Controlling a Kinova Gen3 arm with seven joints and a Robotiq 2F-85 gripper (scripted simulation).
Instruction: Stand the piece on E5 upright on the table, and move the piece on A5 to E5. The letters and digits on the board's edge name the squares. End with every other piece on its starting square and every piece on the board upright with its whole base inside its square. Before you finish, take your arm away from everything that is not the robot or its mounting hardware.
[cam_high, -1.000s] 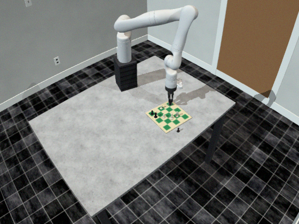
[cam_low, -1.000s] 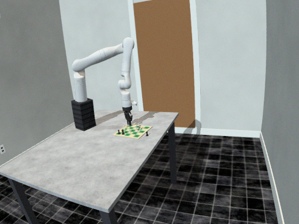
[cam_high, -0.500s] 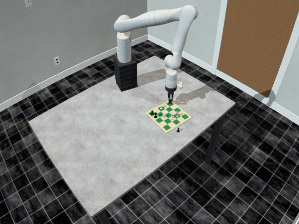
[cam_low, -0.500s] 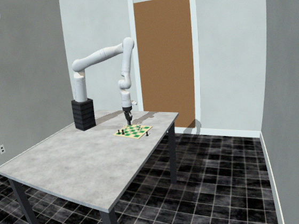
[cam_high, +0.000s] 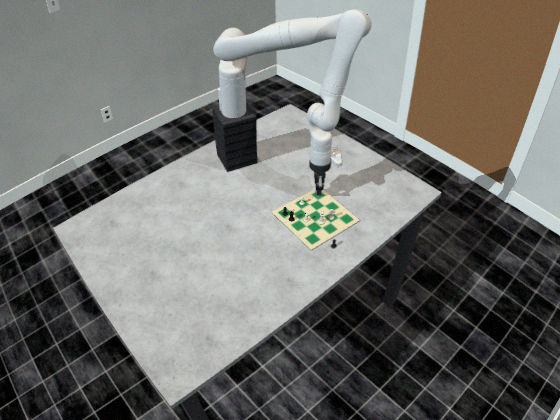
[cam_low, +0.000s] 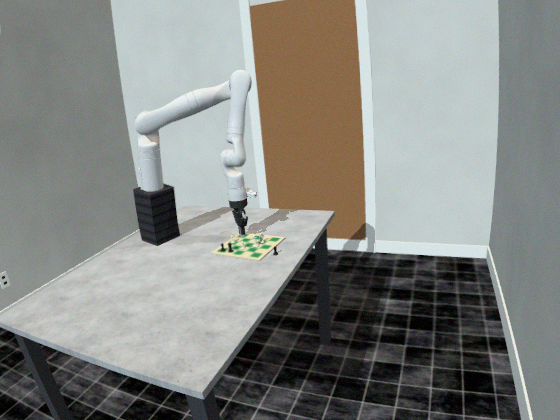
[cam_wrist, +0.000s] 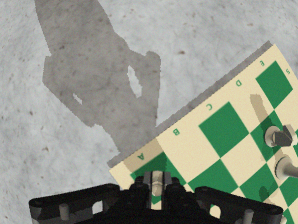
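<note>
Here the surface (cam_high: 165, 280) stretches wide and bare-looking toward the left, so the arm's base (cam_high: 235, 140) stands on its far edge, within reach of the board (cam_high: 350, 218) on the right side. Two black pieces (cam_high: 288, 213) stand on the board's left corner, on their own squares, presumably to be left alone. The tool (cam_high: 318, 190) hangs straight down over the far corner of the board, by the letter A in the wrist view, which I take to be A5. Its fingers are drawn in narrow and clamp a pale piece (cam_wrist: 156, 184) by its top; the vertical approach keeps the neighbouring pieces clear of the jaws. White pieces (cam_high: 324, 216) cluster in the middle of the board, so any carry across calls for a lift high enough to pass over them. Further right, a black piece (cam_high: 333, 244) stands upright on the surface just off the board's near edge, apparently the one removed from E5, leaving that square free for the pale piece.
</note>
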